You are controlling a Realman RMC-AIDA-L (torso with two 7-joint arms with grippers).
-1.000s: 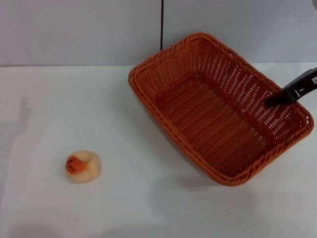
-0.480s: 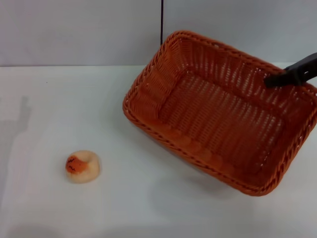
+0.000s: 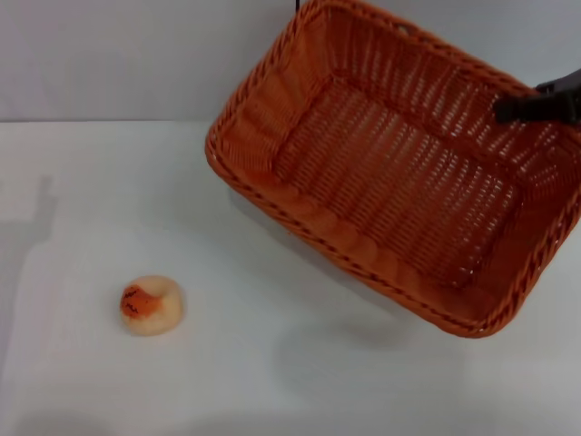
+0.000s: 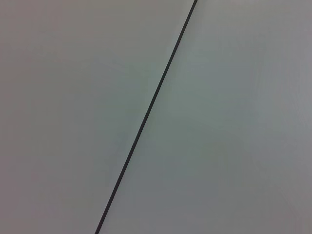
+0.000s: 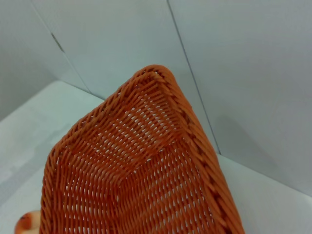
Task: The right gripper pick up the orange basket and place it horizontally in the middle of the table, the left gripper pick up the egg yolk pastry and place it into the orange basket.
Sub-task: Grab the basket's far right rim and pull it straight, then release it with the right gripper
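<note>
The orange basket (image 3: 390, 182) hangs tilted above the right half of the table (image 3: 272, 372), its open side facing me and its shadow on the tabletop below. My right gripper (image 3: 505, 110), a dark finger reaching in from the right edge, is shut on the basket's far right rim. The right wrist view looks down along the basket's inside (image 5: 136, 170) towards a corner. The egg yolk pastry (image 3: 152, 304) lies on the table at the front left, far from the basket, orange-red patch to the left; a sliver of it (image 5: 24, 224) peeks past the rim. My left gripper is out of view.
A grey wall (image 3: 136, 54) with a dark vertical seam (image 3: 296, 7) stands behind the table. The left wrist view shows only that wall and its seam (image 4: 146, 112). Bare white tabletop lies between the pastry and the basket's shadow.
The basket has risen off the table and shifted up and left, turning so its long side runs more across the view. The right gripper went up with it. The pastry has not moved.
</note>
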